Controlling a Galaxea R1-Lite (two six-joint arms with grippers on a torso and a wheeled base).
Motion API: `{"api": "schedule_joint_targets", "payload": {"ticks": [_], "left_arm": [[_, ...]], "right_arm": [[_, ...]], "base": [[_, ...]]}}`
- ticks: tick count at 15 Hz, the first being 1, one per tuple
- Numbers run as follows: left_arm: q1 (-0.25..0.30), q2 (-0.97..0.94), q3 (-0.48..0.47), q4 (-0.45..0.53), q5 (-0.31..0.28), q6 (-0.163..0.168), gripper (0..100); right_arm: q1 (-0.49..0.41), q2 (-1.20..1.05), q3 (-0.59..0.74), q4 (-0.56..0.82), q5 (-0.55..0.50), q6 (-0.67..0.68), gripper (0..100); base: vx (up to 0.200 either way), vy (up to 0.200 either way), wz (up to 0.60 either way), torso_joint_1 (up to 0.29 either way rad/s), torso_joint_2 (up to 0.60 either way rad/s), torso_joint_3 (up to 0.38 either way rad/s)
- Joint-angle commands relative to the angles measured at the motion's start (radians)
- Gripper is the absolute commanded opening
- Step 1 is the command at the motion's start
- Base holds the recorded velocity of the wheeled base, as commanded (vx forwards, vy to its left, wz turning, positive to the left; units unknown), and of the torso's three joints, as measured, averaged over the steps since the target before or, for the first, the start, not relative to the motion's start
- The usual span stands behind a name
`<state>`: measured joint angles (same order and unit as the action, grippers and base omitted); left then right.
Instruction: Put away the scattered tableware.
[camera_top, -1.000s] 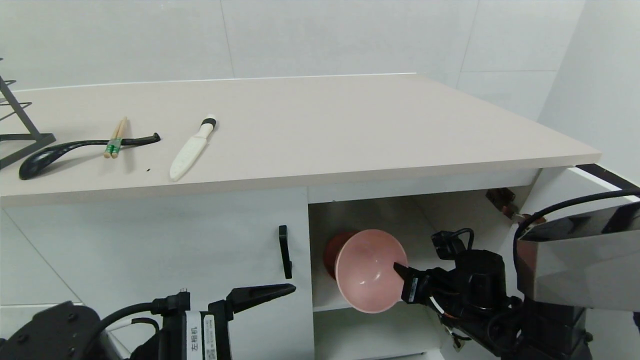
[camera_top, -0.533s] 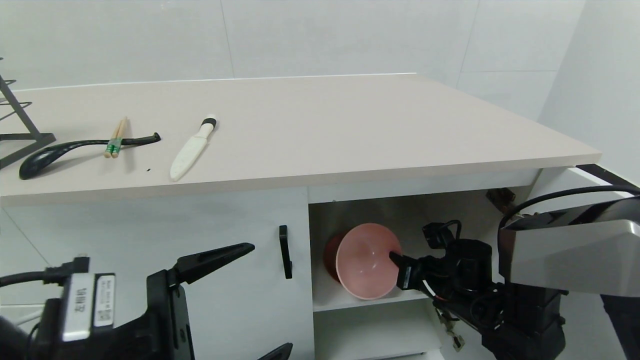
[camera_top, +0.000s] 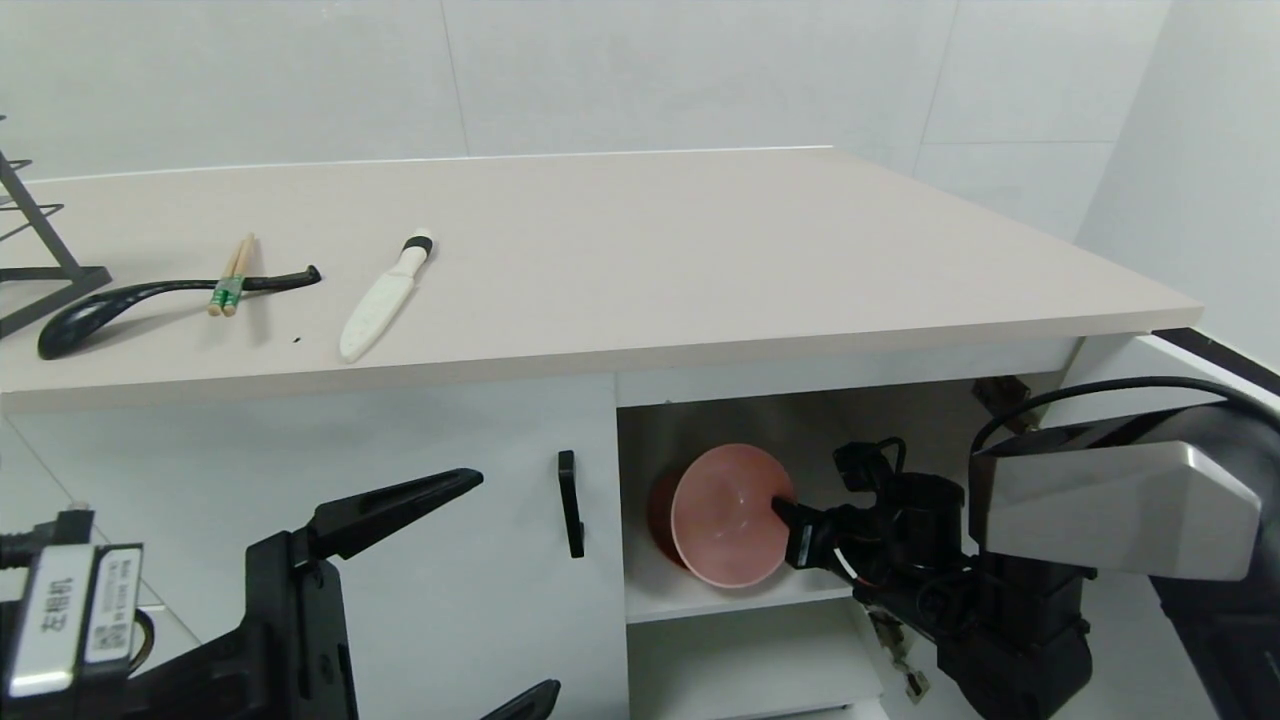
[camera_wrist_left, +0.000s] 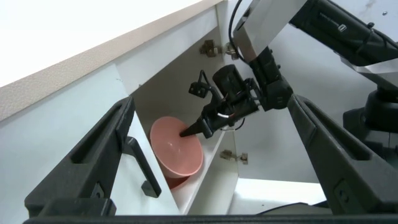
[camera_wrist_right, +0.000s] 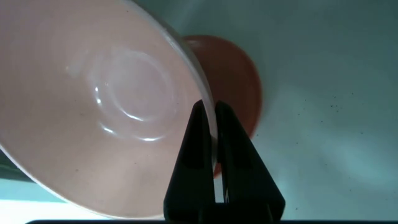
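**While the pink bowl hangs pinched in the cupboard, cutlery lies on the counter**

As the head view has it, the right gripper (camera_top: 785, 515) has its black fingers closed narrowly on the rim of a smooth, glossy pink bowl (camera_top: 722, 515). The bowl is tipped on edge inside the open cupboard, its round hollow facing outward. Whether its lower rim touches the white shelf (camera_top: 700, 597) cannot be told. A darker red plate (camera_top: 658, 512) sits just behind it. The left gripper (camera_top: 517, 580) is spread wide before the closed door (camera_top: 350, 440), near its black bar handle (camera_top: 570, 503). On the matte beige counter (camera_top: 700, 250) lie a curved black spoon (camera_top: 150, 298), wooden chopsticks (camera_top: 230, 275) across its handle, and a white knife (camera_top: 385, 298) apart from them.

From the left wrist, that gripper's long tapered fingers (camera_wrist_left: 106, 149) stand far apart, framing the pink bowl (camera_wrist_left: 177, 149).

From the right wrist, two slim fingers (camera_wrist_right: 196, 143) clamp the bowl's thin rim, with the red plate (camera_wrist_right: 233, 68) beyond.
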<state>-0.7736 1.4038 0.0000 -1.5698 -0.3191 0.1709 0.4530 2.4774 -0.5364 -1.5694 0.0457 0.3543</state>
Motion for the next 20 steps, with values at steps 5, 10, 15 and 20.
{"api": "schedule_joint_targets", "payload": {"ticks": [5,10,15,20], "left_arm": [[0.0,0.003,0.0,-0.001,0.0,0.001,100],[0.0,0.0,0.0,-0.001,0.0,0.001,100],[0.002,0.0,0.0,-0.001,0.0,0.001,100],[0.002,0.001,0.0,-0.001,0.0,0.001,100]], "right_arm": [[-0.014,0.024,-0.02,-0.001,-0.001,-0.02,0],[-0.03,0.046,-0.056,-0.001,-0.001,-0.034,0],[-0.027,0.058,-0.07,-0.001,-0.001,-0.083,100],[-0.023,-0.017,-0.063,-0.001,0.0,-0.139,100]], "base": [[0.0,0.0,0.0,0.0,0.0,0.0],[0.0,0.0,0.0,0.0,0.0,0.0],[0.0,0.0,0.0,0.0,0.0,0.0],[0.0,0.0,0.0,0.0,0.0,0.0]]}}
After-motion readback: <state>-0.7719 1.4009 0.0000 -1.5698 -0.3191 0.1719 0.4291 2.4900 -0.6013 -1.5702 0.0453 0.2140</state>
